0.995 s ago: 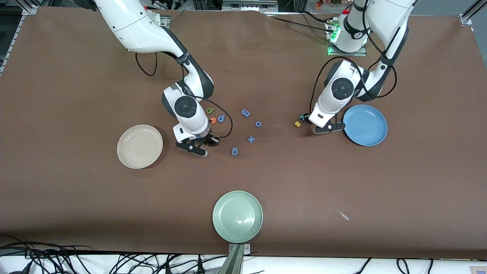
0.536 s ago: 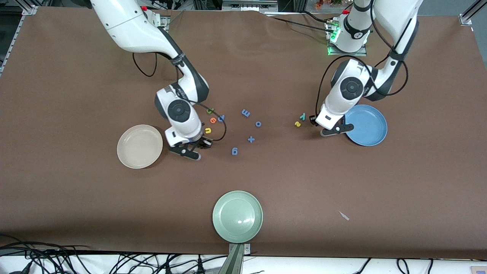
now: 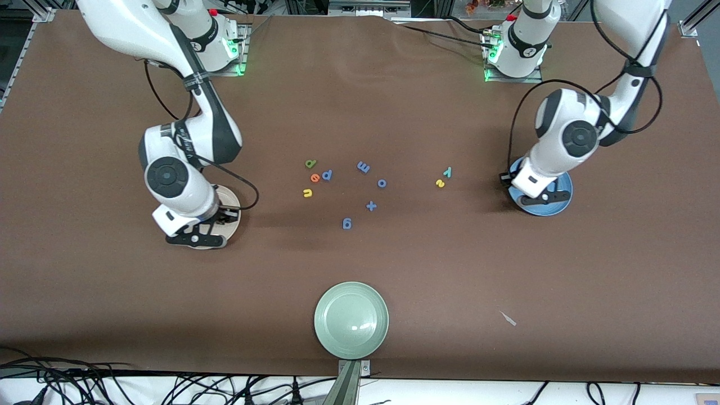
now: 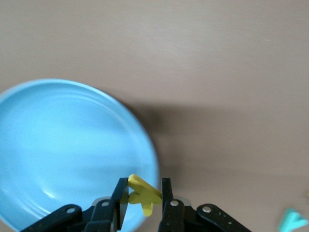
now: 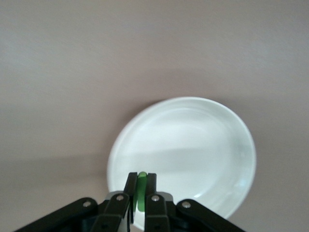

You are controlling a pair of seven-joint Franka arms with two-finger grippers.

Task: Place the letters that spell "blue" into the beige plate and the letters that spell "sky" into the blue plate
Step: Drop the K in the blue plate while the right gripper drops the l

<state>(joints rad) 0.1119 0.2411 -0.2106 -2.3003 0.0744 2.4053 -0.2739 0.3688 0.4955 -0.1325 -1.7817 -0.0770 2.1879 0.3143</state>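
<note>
While neither plate shows a letter yet, we hold our left gripper (image 4: 141, 200) pinching the yellow k (image 4: 143, 192) over the blue plate (image 3: 561, 206), and our right gripper (image 5: 138, 193) pinching the green l (image 5: 142, 189) over the beige plate (image 3: 232, 198); b (image 3: 310, 163), u (image 3: 307, 193), e (image 3: 315, 178), s (image 3: 440, 183), y (image 3: 448, 171) lie mid-table.

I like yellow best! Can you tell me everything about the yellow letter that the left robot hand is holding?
The yellow k is a small, flat foam-looking letter, bright yellow, with slanted arms sticking out. The left gripper is shut on it, one black finger on each side, and nothing else touches it. It hangs in the air, tilted, over the blue plate, near the plate's rim. Its lower part shows between the fingers.
</note>
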